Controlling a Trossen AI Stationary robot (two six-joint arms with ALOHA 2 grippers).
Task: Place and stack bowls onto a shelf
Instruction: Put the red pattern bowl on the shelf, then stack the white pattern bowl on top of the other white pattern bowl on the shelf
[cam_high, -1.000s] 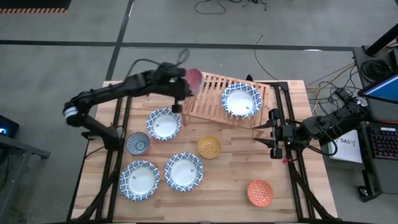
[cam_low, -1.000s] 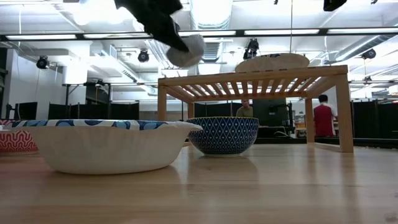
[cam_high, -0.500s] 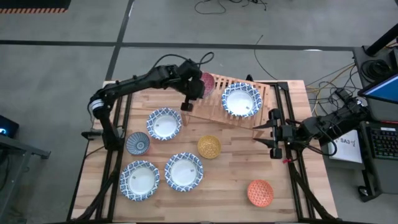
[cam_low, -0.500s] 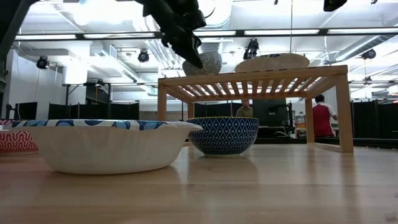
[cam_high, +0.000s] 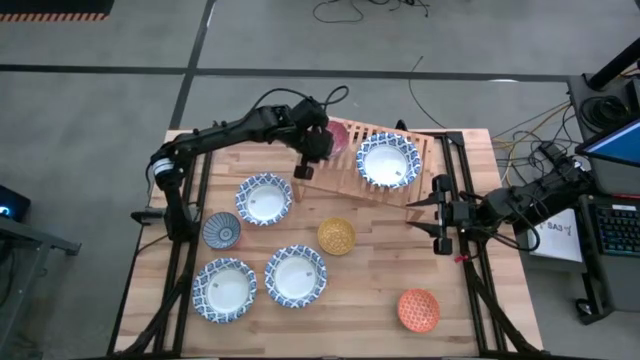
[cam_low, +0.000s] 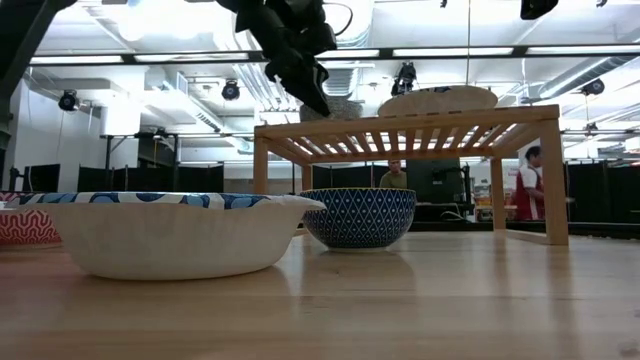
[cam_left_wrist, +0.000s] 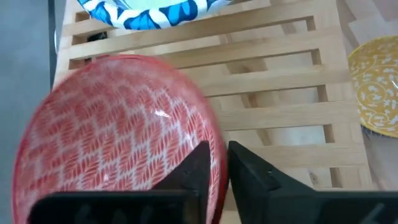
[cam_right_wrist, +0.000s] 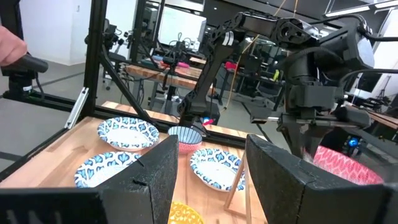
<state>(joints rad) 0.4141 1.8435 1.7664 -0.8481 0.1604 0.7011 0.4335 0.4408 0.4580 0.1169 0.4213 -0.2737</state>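
My left gripper (cam_high: 318, 150) is shut on the pink-red bowl (cam_high: 338, 134) over the left end of the slatted wooden shelf (cam_high: 345, 170). In the low view the bowl (cam_low: 345, 104) sits at the level of the shelf top (cam_low: 400, 125); whether it rests there I cannot tell. A wide blue-and-white bowl (cam_high: 388, 162) stands on the shelf's right part. My right gripper (cam_high: 437, 215) waits open near the table's right edge, touching nothing. My left gripper (cam_left_wrist: 224, 163) pinches the pink-red bowl by its rim (cam_left_wrist: 219, 146), one finger (cam_left_wrist: 200, 167) inside the bowl and the other (cam_left_wrist: 250, 175) outside. The fingers come slanting down from the table's left. The bowl sits nearly level, mouth up, over the slats.
On the table lie three wide blue-and-white bowls (cam_high: 264, 199) (cam_high: 226, 290) (cam_high: 296, 276), a small blue-patterned bowl (cam_high: 221, 231), a yellow bowl (cam_high: 336, 236) and an orange bowl (cam_high: 418, 310). Bare slats (cam_left_wrist: 273, 118) show between the two bowls on the shelf.
My left gripper has carried the pink-red bowl from beyond the shelf's left far corner toward the right, over the shelf's left end, and down to the level of the shelf top. The bowl has turned from tilted to nearly level.
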